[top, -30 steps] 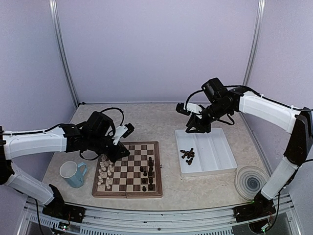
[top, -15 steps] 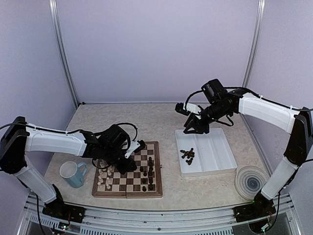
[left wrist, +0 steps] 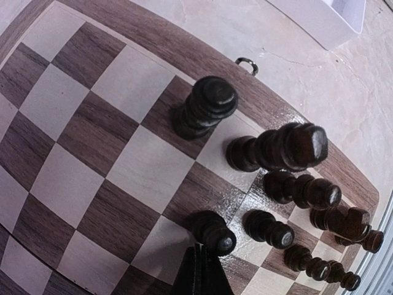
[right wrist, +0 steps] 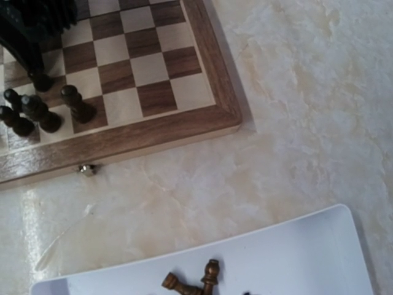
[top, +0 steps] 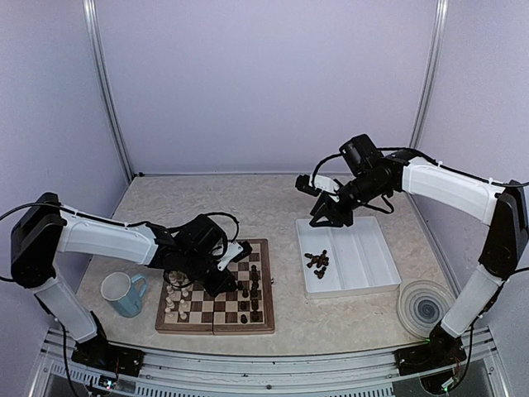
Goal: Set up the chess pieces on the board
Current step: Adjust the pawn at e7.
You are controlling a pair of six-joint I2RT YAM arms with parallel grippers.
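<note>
The board lies at the front left. Several dark chess pieces stand along its right side, and several more lie in the white tray in a heap. My left gripper is low over the board's right half. In the left wrist view its fingertips are pressed together with nothing between them, right beside a dark pawn. My right gripper hovers over the tray's far left corner. Its fingers do not show in the right wrist view, where two brown pieces lie in the tray.
Cream-white pieces stand on the board's left side. A light blue mug stands left of the board. A round ridged disc lies right of the tray. A small metal clasp sits on the board's edge.
My left arm has come down over the board and moved a little right, to the dark pieces. My right gripper has shifted only slightly over the tray's corner.
</note>
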